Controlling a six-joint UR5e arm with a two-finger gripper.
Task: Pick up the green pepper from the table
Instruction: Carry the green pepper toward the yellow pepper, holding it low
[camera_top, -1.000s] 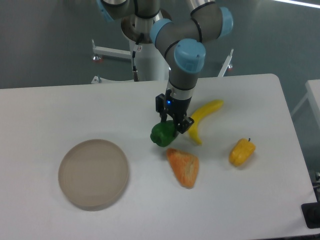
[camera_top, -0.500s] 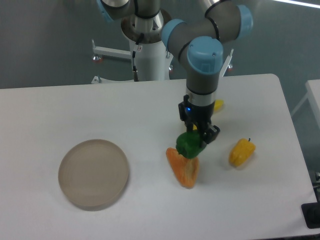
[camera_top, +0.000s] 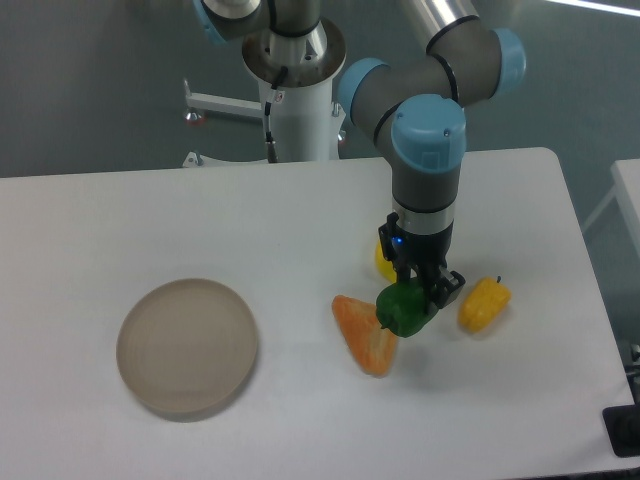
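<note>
The green pepper (camera_top: 403, 309) is small, glossy and dark green. My gripper (camera_top: 417, 292) is shut on it and holds it above the white table (camera_top: 300, 210), just right of the orange wedge-shaped piece (camera_top: 364, 334) and left of the small yellow-orange pepper (camera_top: 483, 304). The arm comes down from the upper middle and hides part of what lies behind it.
A round beige plate (camera_top: 187, 346) lies at the left front. A yellow banana (camera_top: 384, 262) is mostly hidden behind the gripper. The robot's base column (camera_top: 298, 90) stands at the back edge.
The gripper has carried the green pepper to the right and a little toward the front, from beside the banana to between the orange wedge and the yellow-orange pepper. The arm now covers most of the banana.
</note>
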